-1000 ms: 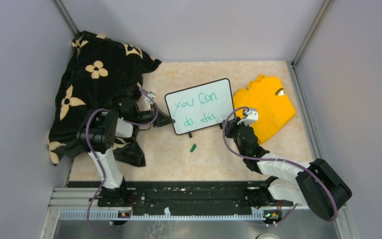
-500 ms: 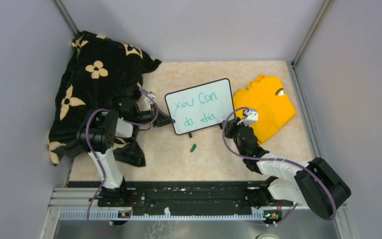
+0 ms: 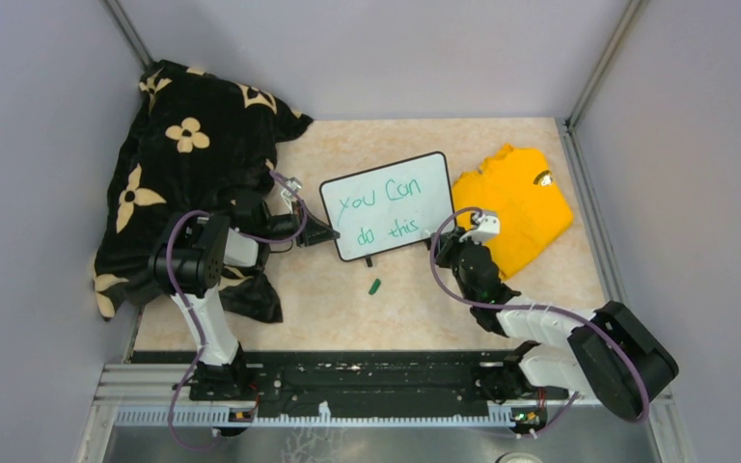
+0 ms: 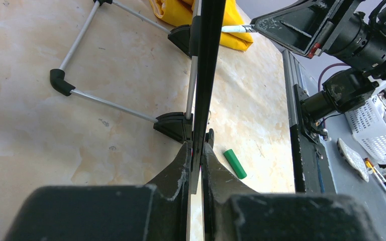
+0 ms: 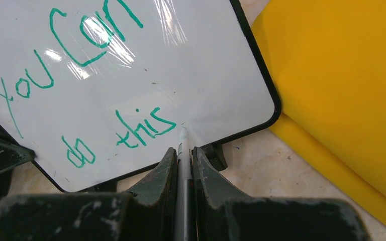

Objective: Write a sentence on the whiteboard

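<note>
The whiteboard (image 3: 387, 204) stands propped on its feet mid-table, black-framed, with "you Can do this" in green. It fills the right wrist view (image 5: 130, 75) and shows edge-on in the left wrist view (image 4: 206, 60). My left gripper (image 3: 326, 232) is shut on its left edge, as the left wrist view (image 4: 197, 150) shows. My right gripper (image 3: 441, 234) is shut on a marker (image 5: 183, 150) whose tip touches the board just right of "this". The marker's green cap (image 3: 374, 286) lies on the table in front of the board, also in the left wrist view (image 4: 235, 163).
A folded yellow shirt (image 3: 516, 204) lies right of the board, also in the right wrist view (image 5: 342, 90). A black blanket with cream flowers (image 3: 188, 164) is heaped at the left. The board's wire stand (image 4: 110, 103) reaches behind it. Grey walls enclose the table.
</note>
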Robot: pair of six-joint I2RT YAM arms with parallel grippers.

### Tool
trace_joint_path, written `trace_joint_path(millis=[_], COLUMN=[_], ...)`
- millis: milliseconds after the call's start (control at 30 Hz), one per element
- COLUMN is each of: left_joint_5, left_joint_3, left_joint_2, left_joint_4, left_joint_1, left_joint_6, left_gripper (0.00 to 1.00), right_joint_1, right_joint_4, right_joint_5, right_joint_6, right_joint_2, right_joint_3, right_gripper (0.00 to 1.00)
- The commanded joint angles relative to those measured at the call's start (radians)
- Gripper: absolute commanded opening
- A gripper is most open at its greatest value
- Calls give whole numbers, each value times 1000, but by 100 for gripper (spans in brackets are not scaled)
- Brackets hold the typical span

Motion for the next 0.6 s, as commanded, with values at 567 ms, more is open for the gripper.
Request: trace_joint_path(millis=[567], left_joint_5=[-54], left_joint_3=[-8], left_joint_2=[45], left_joint_4=[-74], left_joint_1=[-13], left_joint_6=[19], left_gripper=[0], right_joint_1=[-39], right_joint_4=[81], right_joint_5=[-14], right_joint_6=[43], right_joint_2=[26], right_joint_3=[36], right_gripper=[0])
